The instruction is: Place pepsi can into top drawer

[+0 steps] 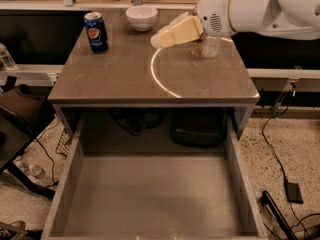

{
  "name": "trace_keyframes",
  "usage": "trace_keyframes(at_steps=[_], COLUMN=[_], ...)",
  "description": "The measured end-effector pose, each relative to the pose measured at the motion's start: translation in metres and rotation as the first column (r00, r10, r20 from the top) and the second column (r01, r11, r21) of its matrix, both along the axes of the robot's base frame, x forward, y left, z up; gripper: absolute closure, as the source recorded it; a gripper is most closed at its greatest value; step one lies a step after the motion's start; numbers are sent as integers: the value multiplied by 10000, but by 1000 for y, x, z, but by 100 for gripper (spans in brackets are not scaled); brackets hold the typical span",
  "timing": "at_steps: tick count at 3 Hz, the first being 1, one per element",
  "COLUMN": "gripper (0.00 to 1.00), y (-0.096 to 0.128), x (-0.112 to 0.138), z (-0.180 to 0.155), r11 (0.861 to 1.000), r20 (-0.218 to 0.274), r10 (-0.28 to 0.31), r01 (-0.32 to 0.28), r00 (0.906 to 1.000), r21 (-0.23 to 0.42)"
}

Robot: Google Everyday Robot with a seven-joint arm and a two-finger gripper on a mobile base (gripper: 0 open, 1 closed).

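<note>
My one camera looks from high in front of the table (110,79), facing forward and steeply down, near enough that the open drawer (150,194) fills the lower half and runs off the bottom edge. The table's far edge lies near the top. My arm shows at the upper right, with my gripper (159,40) over the table's far middle.

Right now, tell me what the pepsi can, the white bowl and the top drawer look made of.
The pepsi can: likely metal, glossy blue print, silver rim. The white bowl: probably ceramic or plastic; smooth, with a soft sheen. The top drawer: flat matte grey panels, perhaps painted metal or laminate; cannot tell. The pincer hovers over the tabletop, near the bowl.
</note>
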State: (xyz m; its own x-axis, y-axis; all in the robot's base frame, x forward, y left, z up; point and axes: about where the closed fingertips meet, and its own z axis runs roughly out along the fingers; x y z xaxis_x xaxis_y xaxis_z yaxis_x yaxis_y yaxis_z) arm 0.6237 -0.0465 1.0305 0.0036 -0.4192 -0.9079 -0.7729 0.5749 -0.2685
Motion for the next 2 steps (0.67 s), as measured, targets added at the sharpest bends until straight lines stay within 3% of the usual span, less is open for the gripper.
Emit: trace_keyframes(at_steps=[1,2], gripper=[0,0], y=[2,24], x=[1,21], z=[0,-3], r11=[10000,9995], r20=[2,21], r10=[22,316], r01=[-22,-316], r00=[10000,9995], r21=[5,81])
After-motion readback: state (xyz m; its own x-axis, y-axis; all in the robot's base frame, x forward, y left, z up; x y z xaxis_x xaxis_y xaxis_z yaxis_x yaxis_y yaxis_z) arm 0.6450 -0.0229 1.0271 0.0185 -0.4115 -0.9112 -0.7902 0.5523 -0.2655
